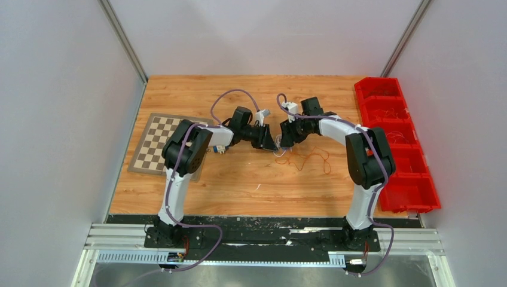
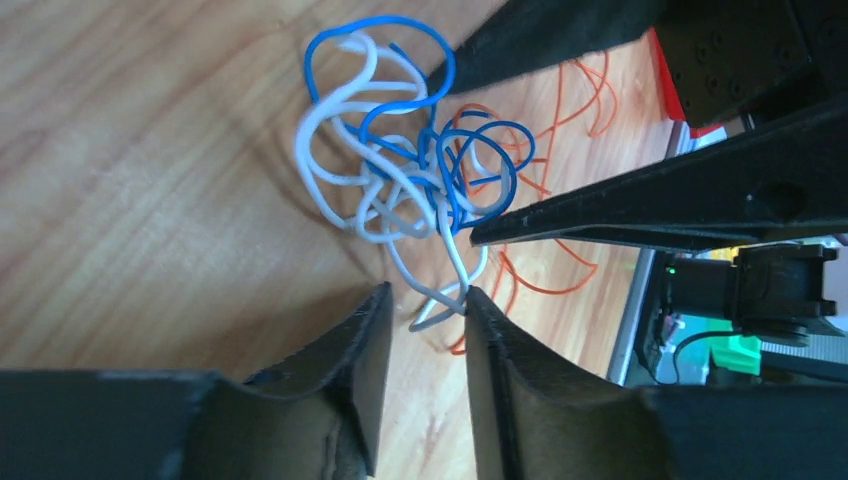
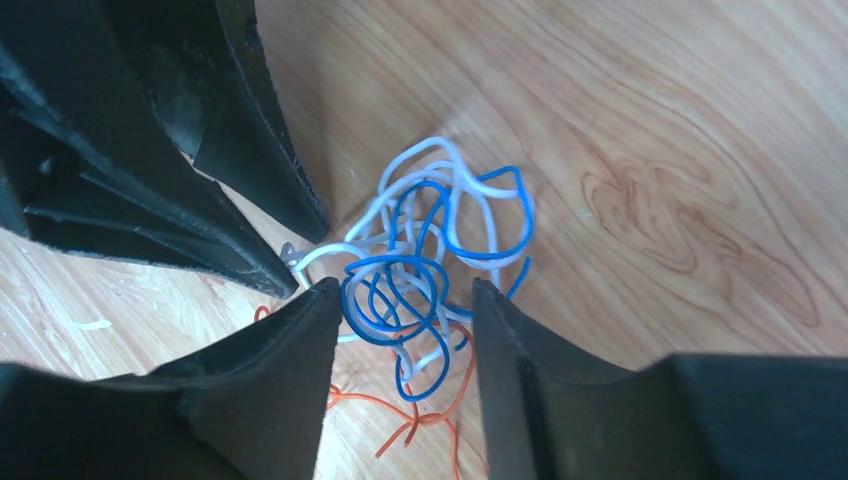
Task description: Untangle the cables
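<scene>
**A:** Because the cables (image 2: 400, 190) are such thin, light wire, you should expect them to bend at a touch and spring back. They'll probably slip out of a loose pinch. Pull gently, since a hard tug would likely only tighten the knot.

**B:** Where is it lying for you?

**A:** It's mid-worktop (image 1: 239, 179), right between your two arms. The white and blue wires are balled together, and the orange strands (image 2: 560, 260) lie loose on the wood just to the right of them. I can't tell whether the ball rests on the wood or hangs just above it.

**B:** And where should you take hold?

**A:** I'd go for a single free strand at the edge of the ball, not the dense middle. Your left end effector (image 2: 425, 310) is lined up that way. Its jaws are partly spread, and the white strand (image 2: 440, 290) trailing from the bottom of the ball sits between the tips. It touches one finger (image 2: 480, 330), but it isn't pinched yet because there's a visible gap on the other side.

**B:** What about your right side?

**A:** Your right end effector (image 3: 400, 310) is also partly spread. It straddles the blue loops (image 3: 390, 290) on the opposite side of the ball and clamps nothing. If you grip there, I'd expect several loops to get caught at once.
</scene>
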You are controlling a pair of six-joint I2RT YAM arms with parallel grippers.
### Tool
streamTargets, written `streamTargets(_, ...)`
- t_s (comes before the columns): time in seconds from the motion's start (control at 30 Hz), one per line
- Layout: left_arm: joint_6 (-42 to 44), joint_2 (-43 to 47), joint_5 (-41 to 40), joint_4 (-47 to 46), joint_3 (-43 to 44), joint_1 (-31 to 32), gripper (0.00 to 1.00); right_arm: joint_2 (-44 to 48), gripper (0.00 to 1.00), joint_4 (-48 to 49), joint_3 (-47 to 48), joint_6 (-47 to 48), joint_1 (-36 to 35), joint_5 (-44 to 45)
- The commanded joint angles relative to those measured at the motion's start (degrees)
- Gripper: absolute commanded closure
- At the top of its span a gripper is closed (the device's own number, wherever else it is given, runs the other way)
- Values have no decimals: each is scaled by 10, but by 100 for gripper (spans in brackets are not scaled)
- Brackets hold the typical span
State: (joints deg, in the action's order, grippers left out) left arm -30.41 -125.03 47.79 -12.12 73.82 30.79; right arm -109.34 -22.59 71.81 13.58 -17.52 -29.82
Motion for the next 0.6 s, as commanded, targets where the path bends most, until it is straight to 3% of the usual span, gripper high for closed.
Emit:
streamTargets(0.0,10,-22,-10,-9,20,3,65,-13,54,23,16,-9,-8,14)
streamTargets(0.17,11,9,0,-17,-1,1,99,-5,70,23,13,0,-8,36)
streamTargets(0.37,51,153,-12,7,-106,-40,100,16,98,16,17,28,4,59)
streamTargets(0.57,130,292,-9,98,-185,-110,100,33,100,1,-6,69,25,81)
